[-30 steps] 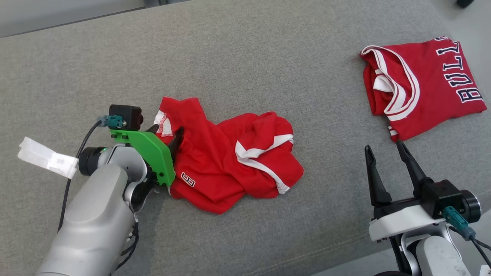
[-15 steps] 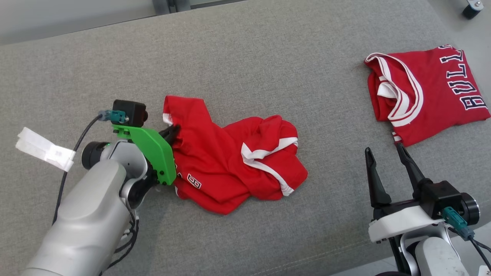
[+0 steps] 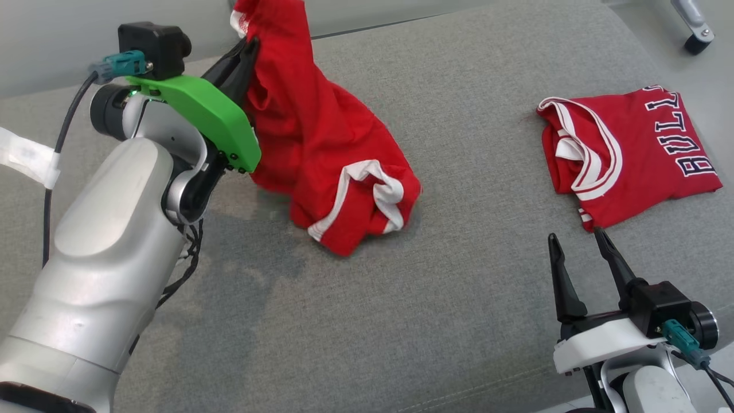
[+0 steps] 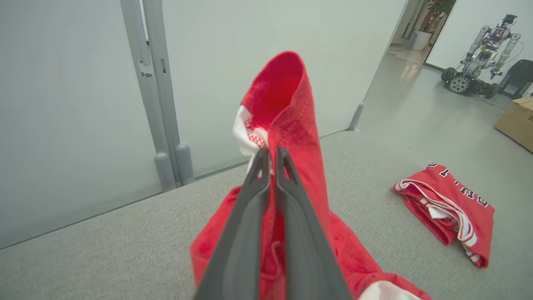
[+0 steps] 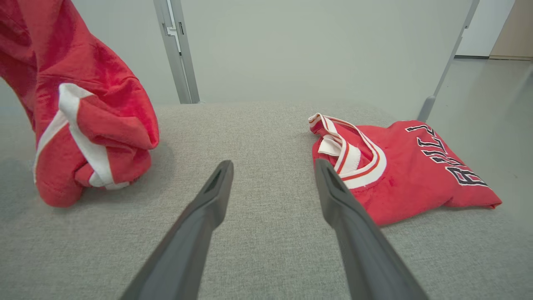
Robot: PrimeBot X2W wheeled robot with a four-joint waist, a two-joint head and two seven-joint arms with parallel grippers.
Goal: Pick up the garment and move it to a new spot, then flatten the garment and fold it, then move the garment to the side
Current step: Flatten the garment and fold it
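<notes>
**Crumpled red garment with white trim (image 3: 321, 143), hung from my left gripper (image 4: 271, 153), which is clenched on its upper edge.**
Long axis runs steeply downward; I see the lower end resting on the grey fabric surface (image 3: 459, 298). White label print: unreadable. The folded red jersey (image 3: 631, 160), well apart, reads "BULL". My right gripper (image 3: 576, 235) stands released.

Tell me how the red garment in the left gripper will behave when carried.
Probably floppy: the red garment hangs limp from the shut left gripper, bunched at the bottom. Likely light, since a small pinch holds it up. Its low end seems to touch the gray cushion, so it may drag.
</notes>
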